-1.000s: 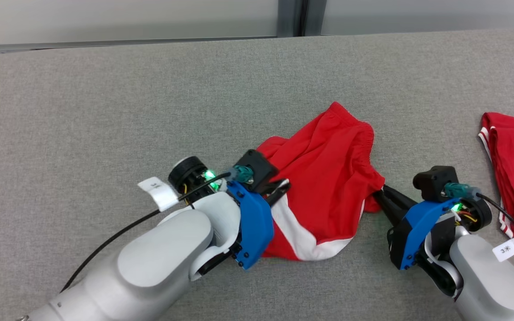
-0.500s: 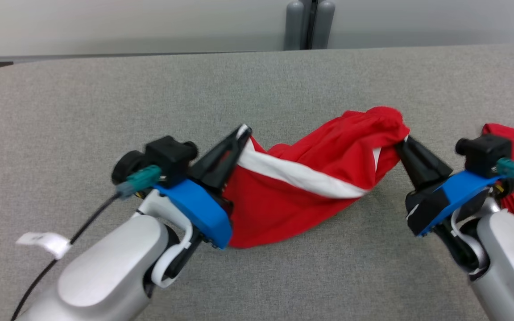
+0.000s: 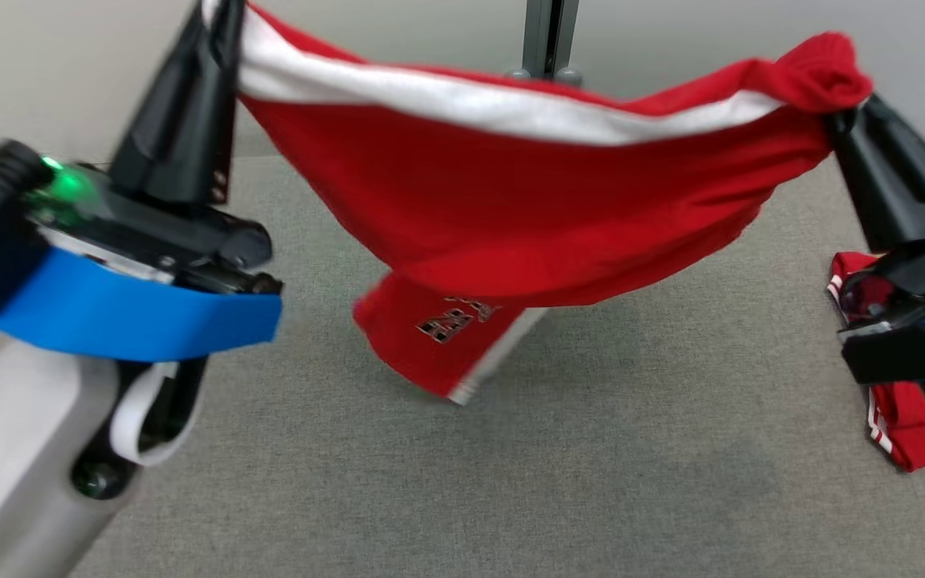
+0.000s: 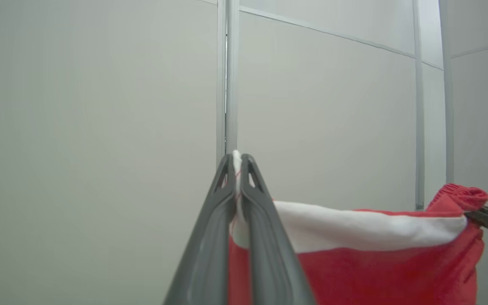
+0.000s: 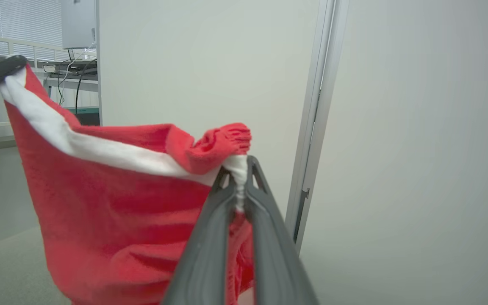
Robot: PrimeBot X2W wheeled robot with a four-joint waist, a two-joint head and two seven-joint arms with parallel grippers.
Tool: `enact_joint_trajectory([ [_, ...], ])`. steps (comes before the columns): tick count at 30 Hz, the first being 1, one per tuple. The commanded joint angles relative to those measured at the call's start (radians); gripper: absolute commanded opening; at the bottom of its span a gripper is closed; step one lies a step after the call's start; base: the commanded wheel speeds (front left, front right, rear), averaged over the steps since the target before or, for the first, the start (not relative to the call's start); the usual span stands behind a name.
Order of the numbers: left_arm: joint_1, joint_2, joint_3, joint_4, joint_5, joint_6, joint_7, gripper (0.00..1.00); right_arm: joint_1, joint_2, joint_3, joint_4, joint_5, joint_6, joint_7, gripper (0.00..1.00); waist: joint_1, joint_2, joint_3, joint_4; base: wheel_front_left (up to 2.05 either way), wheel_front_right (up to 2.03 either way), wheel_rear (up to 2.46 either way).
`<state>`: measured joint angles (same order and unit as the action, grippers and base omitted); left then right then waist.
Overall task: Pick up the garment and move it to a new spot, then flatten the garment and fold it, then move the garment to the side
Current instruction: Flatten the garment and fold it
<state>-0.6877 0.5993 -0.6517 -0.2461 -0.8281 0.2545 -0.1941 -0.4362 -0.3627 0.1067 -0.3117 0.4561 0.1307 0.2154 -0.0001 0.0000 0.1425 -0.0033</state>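
Counting two grippers: left gripper (image 3: 213, 40) and right gripper (image 3: 852, 120), with two dark fingers apiece. Two red garments: one pair of red shorts (image 3: 527, 209) up in the air, and one folded red garment (image 3: 896, 417) lying at the right. One grey table (image 3: 591, 482). One metal post (image 3: 547, 36) behind it. On the shorts, one broad white band (image 3: 470, 100) and one printed logo (image 3: 450, 321). One green light (image 3: 67, 183) on the left wrist. Past the right wrist, one window blind (image 5: 19, 21) and one desk (image 5: 72, 76) with several cables, too tangled to number.
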Motion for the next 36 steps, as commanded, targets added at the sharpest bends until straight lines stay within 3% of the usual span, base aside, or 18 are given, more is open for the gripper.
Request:
enact_joint_trajectory([
  [1,-0.026,0.017,0.018,-0.031,0.009,0.014,0.012,0.00,0.000,0.012,-0.018,-0.040,-0.014,0.000,0.026,0.00,0.0001,0.0000,-0.002,-0.001,0.00,0.00,0.00],
  [5,-0.080,0.046,0.052,-0.113,-0.010,0.031,0.068,0.00,-0.010,0.039,-0.060,-0.140,-0.044,0.000,0.125,0.00,0.0001,0.0000,0.006,0.000,0.00,0.00,0.00],
  [8,-0.115,0.053,0.058,-0.118,-0.025,0.030,0.108,0.00,-0.020,0.059,-0.055,-0.145,-0.062,0.000,0.181,0.00,0.0001,0.0000,0.031,0.000,0.00,0.00,0.00],
  [15,-0.228,0.029,0.061,0.069,-0.044,-0.024,0.142,0.00,-0.159,0.130,0.030,0.043,-0.069,0.000,0.194,0.00,0.0001,0.0000,0.135,-0.019,0.00,0.00,0.00],
  [20,-0.389,-0.006,0.072,0.274,-0.003,-0.074,0.112,0.00,-0.380,0.204,0.071,0.261,-0.123,0.000,0.104,0.00,0.0001,0.0000,0.201,-0.043,0.00,0.00,0.00],
  [26,-0.537,-0.074,0.109,0.445,0.021,-0.095,0.020,0.00,-0.588,0.276,0.049,0.489,-0.239,0.000,-0.066,0.00,0.0001,0.0000,0.252,-0.051,0.00,0.00,0.00],
  [30,-0.493,-0.125,0.126,0.502,-0.009,-0.106,-0.030,0.00,-0.608,0.291,0.077,0.628,-0.319,0.000,-0.162,0.00,0.0001,0.0000,0.288,-0.036,0.00,0.00,0.00],
  [36,-0.310,-0.201,0.131,0.529,-0.025,-0.138,-0.067,0.00,-0.515,0.300,0.114,0.816,-0.360,0.000,-0.303,0.00,0.0001,0.0000,0.330,-0.005,0.00,0.00,0.00],
])
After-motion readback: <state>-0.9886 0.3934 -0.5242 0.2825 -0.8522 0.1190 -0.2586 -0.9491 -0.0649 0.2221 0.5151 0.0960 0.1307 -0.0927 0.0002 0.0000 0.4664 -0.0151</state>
